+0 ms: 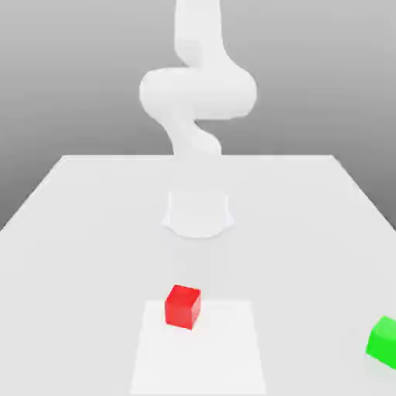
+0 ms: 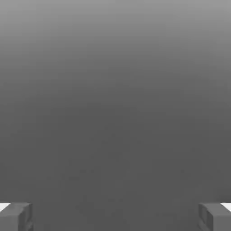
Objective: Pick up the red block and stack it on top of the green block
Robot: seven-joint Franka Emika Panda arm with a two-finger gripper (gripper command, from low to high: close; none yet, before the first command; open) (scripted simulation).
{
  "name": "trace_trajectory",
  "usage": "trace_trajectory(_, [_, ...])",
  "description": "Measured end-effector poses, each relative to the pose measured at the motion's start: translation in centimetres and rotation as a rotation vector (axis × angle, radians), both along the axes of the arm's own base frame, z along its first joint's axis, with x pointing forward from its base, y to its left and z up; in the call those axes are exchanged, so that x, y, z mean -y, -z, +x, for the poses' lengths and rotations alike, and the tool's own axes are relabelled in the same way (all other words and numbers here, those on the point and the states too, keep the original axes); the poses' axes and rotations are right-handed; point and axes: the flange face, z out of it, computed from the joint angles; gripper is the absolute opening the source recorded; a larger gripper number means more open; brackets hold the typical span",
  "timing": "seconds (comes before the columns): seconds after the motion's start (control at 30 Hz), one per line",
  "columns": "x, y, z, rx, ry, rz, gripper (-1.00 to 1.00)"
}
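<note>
Red block (image 1: 182,305) sits on worktop (image 1: 85,232), near arm's base. Green block (image 1: 384,339) well apart from red block, toward exterior view's right. End effector (image 2: 115,216) fingers (image 2: 16,216) spread wide, gripping nothing.

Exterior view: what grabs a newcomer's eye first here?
The red block stands out first, sitting on a paler square patch of the white table near the front centre. Next is the green block, at the exterior view's right edge, well apart from the red one. Behind them the white arm rises from its base at the table's middle, and in the hand view the gripper is open with nothing between its fingers.
</note>
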Motion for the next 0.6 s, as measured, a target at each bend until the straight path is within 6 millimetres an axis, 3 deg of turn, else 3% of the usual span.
trace_trajectory(0.13, [0.5, 9.9, 3.7, -0.149, 0.050, 0.020, 0.00])
trace_trajectory(0.3, [1.4, 22.4, 4.9, -0.334, 0.115, 0.048, 0.00])
trace_trajectory(0.43, [2.0, 32.5, 3.2, -0.491, 0.174, 0.073, 0.00])
trace_trajectory(0.6, [2.5, 44.7, -1.9, -0.690, 0.251, 0.106, 0.00])
